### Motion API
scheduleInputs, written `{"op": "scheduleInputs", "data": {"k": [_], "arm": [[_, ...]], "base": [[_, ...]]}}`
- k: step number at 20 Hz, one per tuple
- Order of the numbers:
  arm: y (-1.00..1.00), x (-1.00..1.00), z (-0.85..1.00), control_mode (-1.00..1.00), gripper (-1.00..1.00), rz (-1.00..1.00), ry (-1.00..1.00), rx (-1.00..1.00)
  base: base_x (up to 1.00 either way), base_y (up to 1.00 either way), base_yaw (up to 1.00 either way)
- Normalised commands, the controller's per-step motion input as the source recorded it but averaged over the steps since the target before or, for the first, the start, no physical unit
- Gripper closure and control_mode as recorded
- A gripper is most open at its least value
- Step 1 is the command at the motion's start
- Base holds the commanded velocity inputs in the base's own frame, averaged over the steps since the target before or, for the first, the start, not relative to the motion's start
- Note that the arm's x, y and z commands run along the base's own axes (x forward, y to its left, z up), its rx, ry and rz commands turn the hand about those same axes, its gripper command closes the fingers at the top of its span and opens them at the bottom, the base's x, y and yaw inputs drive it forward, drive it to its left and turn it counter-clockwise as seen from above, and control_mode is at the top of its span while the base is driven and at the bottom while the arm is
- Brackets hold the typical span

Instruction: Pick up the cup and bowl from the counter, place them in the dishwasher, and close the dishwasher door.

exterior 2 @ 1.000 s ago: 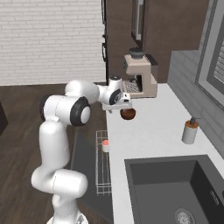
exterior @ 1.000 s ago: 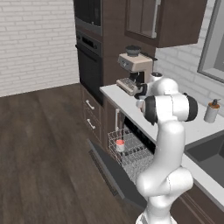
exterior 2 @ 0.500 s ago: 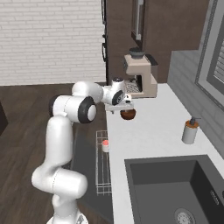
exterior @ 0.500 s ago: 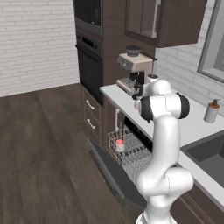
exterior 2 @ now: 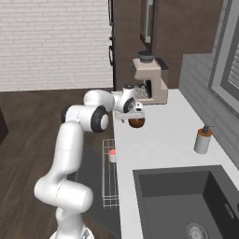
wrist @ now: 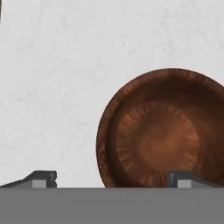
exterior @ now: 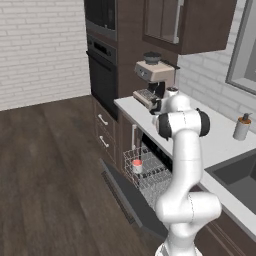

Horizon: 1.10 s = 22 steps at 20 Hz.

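The fingers [wrist: 111,177] stand spread as wide as they go and hold nothing, poised just above the bowl [wrist: 164,129], a round shallow reddish-brown wooden dish with a darker rim and fine radial grain inside. In the hand view the bowl lies off to the right side, one fingertip [wrist: 186,178] over its near rim and the other well clear over bare pale surface [wrist: 57,78]. In the right base view the fingers [exterior 2: 132,115] hang directly over the bowl [exterior 2: 137,123], which sits near the left edge of the counter [exterior 2: 163,140], close to the espresso machine [exterior 2: 150,79] at the far end. A grey soap dispenser with a dark pump [exterior 2: 203,139] stands farther right, near the dark sunken sink [exterior 2: 186,200]. The cup [exterior 2: 112,155], white with a red top, is upright in the wire rack [exterior 2: 108,186] of the dishwasher; in the left base view the cup [exterior: 137,166] sits toward the rack's [exterior: 150,175] far left end. The dishwasher door [exterior: 127,197] is dropped open, lying flat and low over the wooden floor [exterior: 55,175]. A black wall oven [exterior: 104,65] stands to the left of the espresso machine [exterior: 154,80]. No brand, label or writing can be read on any of these things.
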Motion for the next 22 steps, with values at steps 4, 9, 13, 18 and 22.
{"op": "scheduleInputs", "data": {"k": [4, 9, 13, 18, 22], "arm": [[-0.13, 0.37, -0.26, -1.00, -1.00, 0.02, 0.02, 0.00], [-0.11, 0.20, -0.30, -1.00, 1.00, 0.04, 0.03, -0.01], [0.00, 0.00, -0.39, -1.00, 1.00, 0.03, 0.06, -0.03], [0.00, 0.00, -0.05, -1.00, 1.00, 0.00, 0.00, 0.00], [0.28, -0.31, 0.00, -1.00, 1.00, 0.00, -0.05, 0.00]], "base": [[0.00, 0.00, 0.00], [0.00, 0.00, 0.00], [0.00, 0.00, 0.00], [0.00, 0.00, 0.00], [0.00, 0.00, 0.00]]}}
